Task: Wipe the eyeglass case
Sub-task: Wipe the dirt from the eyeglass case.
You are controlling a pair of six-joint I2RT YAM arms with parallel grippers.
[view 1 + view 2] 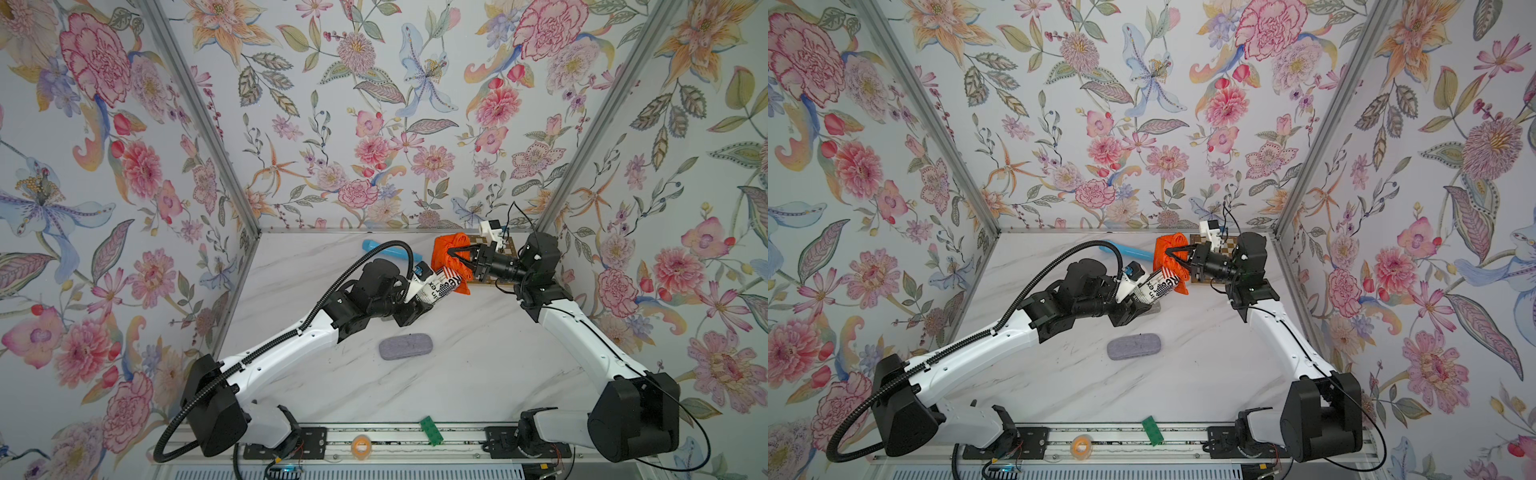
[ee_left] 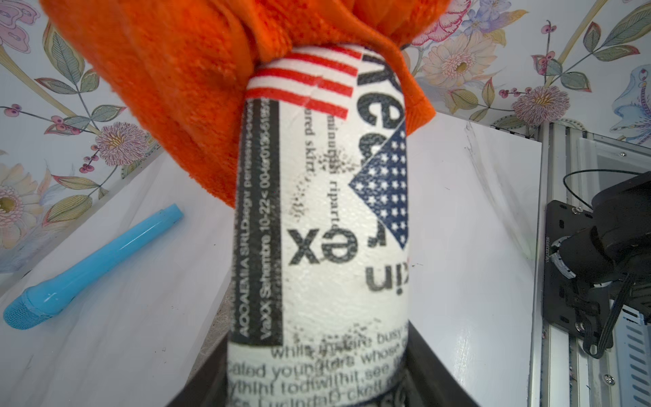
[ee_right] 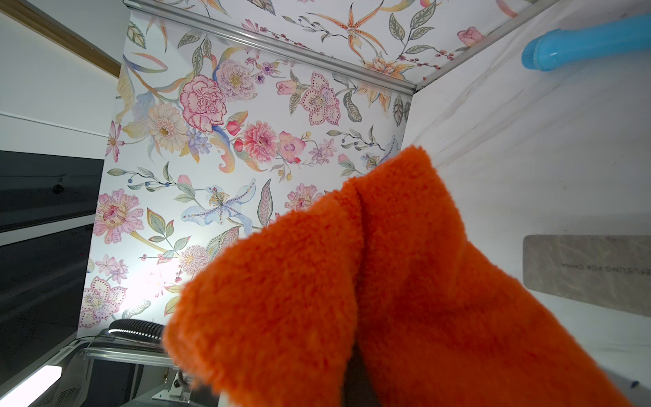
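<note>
My left gripper (image 1: pixel 430 298) (image 2: pixel 317 382) is shut on the eyeglass case (image 1: pixel 441 288) (image 1: pixel 1160 286) (image 2: pixel 324 218), a white rounded case printed with newsprint and a stars-and-stripes flag, held above the table near the back. An orange fluffy cloth (image 1: pixel 441 249) (image 1: pixel 1162 246) (image 2: pixel 183 88) (image 3: pixel 387 282) hangs from my right gripper (image 1: pixel 455 254) (image 1: pixel 1170 252), which is shut on it. The cloth drapes over the case's far end and touches it. In the right wrist view the cloth hides the jaws.
A grey felt oval case (image 1: pixel 406 347) (image 1: pixel 1133 346) lies mid-table. A blue tube (image 1: pixel 376 246) (image 2: pixel 95 260) (image 3: pixel 584 42) rests near the back wall. A checkered board (image 1: pixel 505 251) sits under the right wrist. On the front rail are a green brick (image 1: pixel 430 430) and a tape roll (image 1: pixel 360 445).
</note>
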